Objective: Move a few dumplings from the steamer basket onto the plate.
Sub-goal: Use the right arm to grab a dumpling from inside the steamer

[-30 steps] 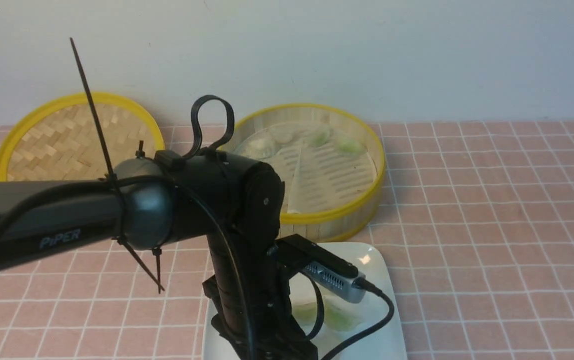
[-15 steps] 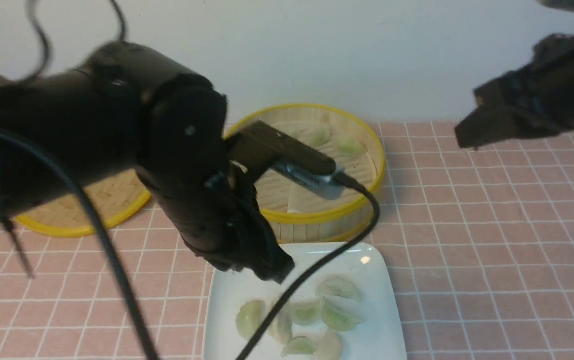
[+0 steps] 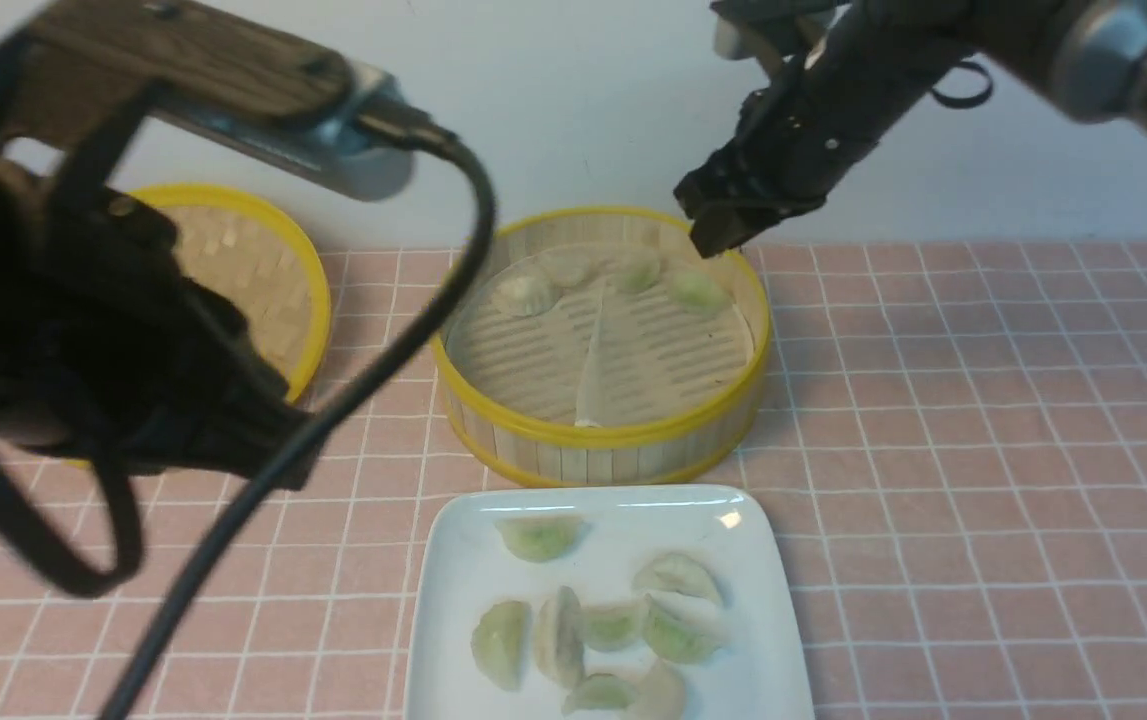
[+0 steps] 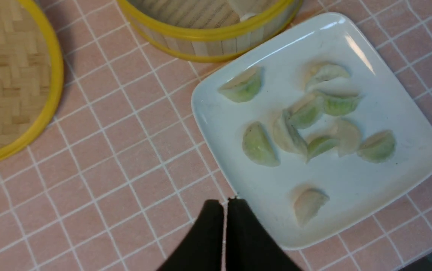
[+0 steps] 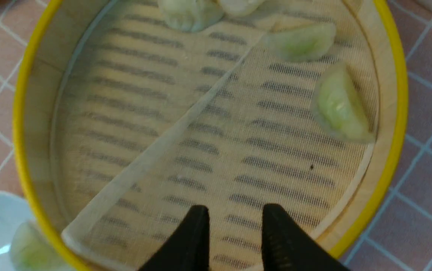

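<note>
**A:** Bamboo and yellow rims first. In the front view we see the steamer basket [image 3: 613, 445] on the pink checked cloth [image 3: 933, 400], with four dumplings [image 3: 698, 290] lined along its far wall.

**B:** We agree. The plate [image 3: 763, 600] sits just in front of the basket, and more dumplings lie clustered on it. The woven lid [image 3: 253, 270] lies to the basket's left.

**A:** The right gripper [image 3: 718, 238] hangs above the basket's far right rim, tips pointing down. The left arm [image 3: 133, 340] is a dark blur well left of the basket, and from here we cannot tell how its claw stands.

**B:** The left wrist view answers that for us. The left gripper [image 4: 225, 205] has its jaws clenched, with only a thin slit between them and nothing in it. Its tips show just at the plate's rim, farther from the basket than most of the dumplings.

**A:** There we also see the basket's wall just beside the plate. We cannot tell whether the two touch.

**B:** In the right wrist view we look down into the basket. The right gripper's jaws stand apart, released and empty, over the pale liner [image 5: 200, 124] near the basket's wall.

**A:** Two green dumplings rest by the wall on the same side of the basket as that claw, well clear of it. A crease runs over the liner between them.
</note>
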Robot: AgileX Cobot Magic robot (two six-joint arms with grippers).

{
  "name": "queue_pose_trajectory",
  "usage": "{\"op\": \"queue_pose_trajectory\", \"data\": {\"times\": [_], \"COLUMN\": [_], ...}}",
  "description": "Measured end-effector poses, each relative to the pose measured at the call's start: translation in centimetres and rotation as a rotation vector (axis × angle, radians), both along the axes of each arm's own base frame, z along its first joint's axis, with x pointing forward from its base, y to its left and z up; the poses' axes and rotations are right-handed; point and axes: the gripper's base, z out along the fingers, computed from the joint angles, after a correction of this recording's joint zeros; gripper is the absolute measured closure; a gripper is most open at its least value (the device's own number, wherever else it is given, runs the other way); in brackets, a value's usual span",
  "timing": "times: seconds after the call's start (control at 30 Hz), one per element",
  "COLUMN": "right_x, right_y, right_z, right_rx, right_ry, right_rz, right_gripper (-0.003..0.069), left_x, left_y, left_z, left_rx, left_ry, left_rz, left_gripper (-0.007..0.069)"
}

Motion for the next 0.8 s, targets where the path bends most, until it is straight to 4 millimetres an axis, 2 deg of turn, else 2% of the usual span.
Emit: {"op": "queue_pose_trajectory", "data": {"times": [0.13, 0.2, 0.3, 0.47, 0.63, 0.8], "right_x": [2.3, 3.7, 4.6, 5.9, 6.3, 6.5], "right_y": [0.8, 1.2, 1.5, 1.6, 1.5, 1.7], "right_z": [-2.2, -4.2, -5.6, -9.1, -10.9, -11.4], "right_rx": [-0.013, -0.02, -0.023, -0.081, -0.117, -0.117], "right_ry": [-0.052, -0.087, -0.118, -0.147, -0.148, -0.154], "right_rz": [0.042, 0.065, 0.071, 0.071, 0.072, 0.072], "right_gripper": [0.0326, 0.027, 0.0237, 0.0219, 0.0218, 0.0242], "left_x": [-0.7, -1.0, -1.2, -1.5, -1.4, -1.3], "left_y": [1.1, 1.7, 2.1, 2.7, 3.0, 3.1], "left_z": [0.6, 1.0, 1.3, 1.7, 1.8, 1.8], "left_rx": [0.006, 0.008, 0.007, 0.017, 0.045, 0.061], "left_ry": [-0.025, -0.055, -0.076, -0.11, -0.136, -0.151], "left_rz": [0.046, 0.069, 0.079, 0.093, 0.106, 0.113], "left_gripper": [0.0631, 0.0631, 0.0631, 0.0631, 0.0631, 0.0631]}}
